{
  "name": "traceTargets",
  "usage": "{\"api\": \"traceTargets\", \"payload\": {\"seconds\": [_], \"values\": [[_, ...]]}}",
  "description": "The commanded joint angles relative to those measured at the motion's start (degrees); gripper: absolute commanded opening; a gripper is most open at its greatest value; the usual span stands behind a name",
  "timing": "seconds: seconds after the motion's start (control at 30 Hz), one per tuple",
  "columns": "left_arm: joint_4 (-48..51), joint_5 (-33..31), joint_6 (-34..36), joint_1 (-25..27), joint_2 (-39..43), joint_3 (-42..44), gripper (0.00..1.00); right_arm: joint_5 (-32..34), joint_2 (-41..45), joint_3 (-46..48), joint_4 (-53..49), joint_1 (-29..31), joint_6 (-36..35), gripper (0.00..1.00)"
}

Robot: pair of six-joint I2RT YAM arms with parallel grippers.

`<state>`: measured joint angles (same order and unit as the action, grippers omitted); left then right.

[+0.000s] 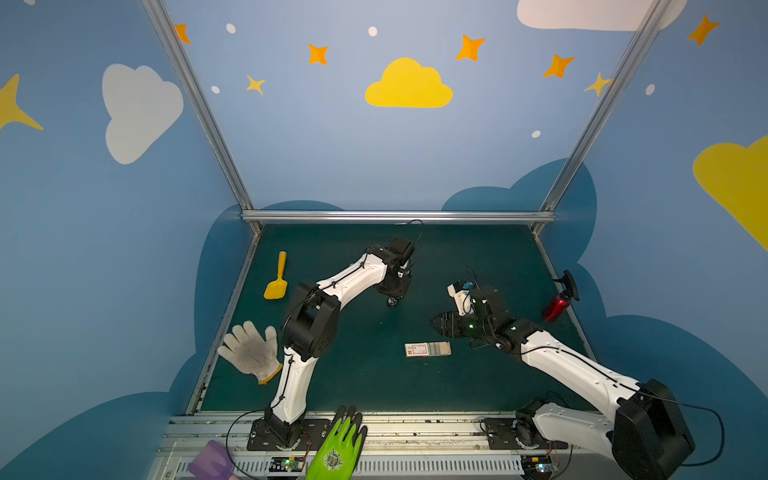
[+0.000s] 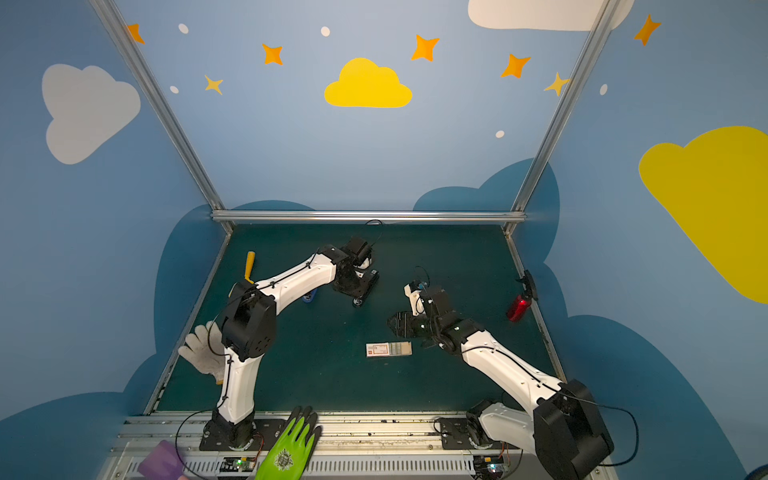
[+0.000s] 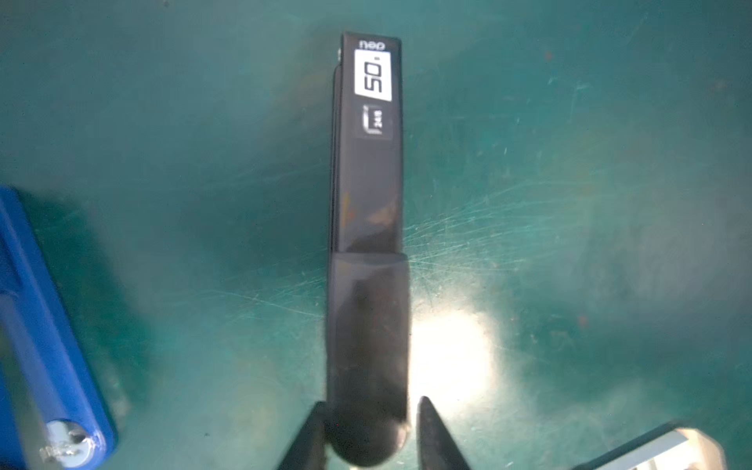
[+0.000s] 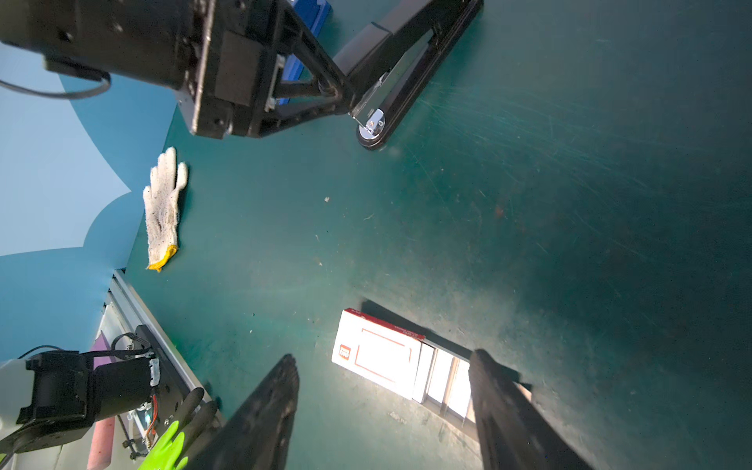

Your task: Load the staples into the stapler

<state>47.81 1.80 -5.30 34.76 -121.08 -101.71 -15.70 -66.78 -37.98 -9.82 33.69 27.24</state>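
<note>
The black stapler (image 3: 366,183) lies on the green mat at the far middle, with a white "50" label near its rear. My left gripper (image 3: 372,401) is closed in on its rounded front end from both sides. From the right wrist view the stapler (image 4: 407,61) shows its silver magazine and anvil. The staples (image 4: 443,382) lie as silvery strips in the tray slid half out of their white, red-labelled box (image 1: 417,350), seen in both top views (image 2: 388,349). My right gripper (image 4: 382,356) hangs open above the box, with nothing between its fingers.
A yellow scoop (image 1: 276,282) and a white knit glove (image 1: 251,349) lie at the left of the mat. A red bottle (image 1: 557,305) lies at the right edge. A blue object (image 3: 40,325) lies beside the stapler. A green glove (image 1: 338,444) rests on the front rail.
</note>
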Motion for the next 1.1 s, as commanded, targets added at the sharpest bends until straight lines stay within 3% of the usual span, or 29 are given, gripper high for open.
{"api": "traceTargets", "payload": {"seconds": [0.0, 0.13, 0.23, 0.6, 0.77, 0.93, 1.07], "values": [[3.40, 0.48, 1.19, -0.29, -2.68, -1.87, 0.23, -0.38, 0.57, 0.68, -0.35, -0.21, 0.35, 0.67], [3.99, 0.60, 1.60, -0.31, -4.81, -1.66, 0.09, -0.38, 0.61, 0.89, -0.35, -0.28, 0.53, 0.66], [3.92, 1.55, 1.46, -0.31, -6.13, -0.93, 0.04, -0.38, 0.73, 0.96, -0.19, -0.29, 0.62, 0.66], [2.78, -1.27, 1.26, -0.49, -4.69, 0.46, 0.04, -1.08, 0.68, 0.89, 0.25, -0.29, 1.47, 0.66], [2.64, -2.91, 0.91, -1.58, -1.80, -0.28, 0.14, -1.95, 0.05, 0.57, 0.49, -0.23, 1.67, 0.67], [2.75, -3.74, 0.65, -1.98, 0.96, 0.23, 0.47, -3.62, -1.69, -0.34, 0.95, -0.28, 1.67, 0.68], [0.55, -3.39, -0.59, -1.97, 5.44, 3.63, 0.56, -3.97, -2.67, -1.98, 0.91, -0.29, 1.25, 0.70]]}}
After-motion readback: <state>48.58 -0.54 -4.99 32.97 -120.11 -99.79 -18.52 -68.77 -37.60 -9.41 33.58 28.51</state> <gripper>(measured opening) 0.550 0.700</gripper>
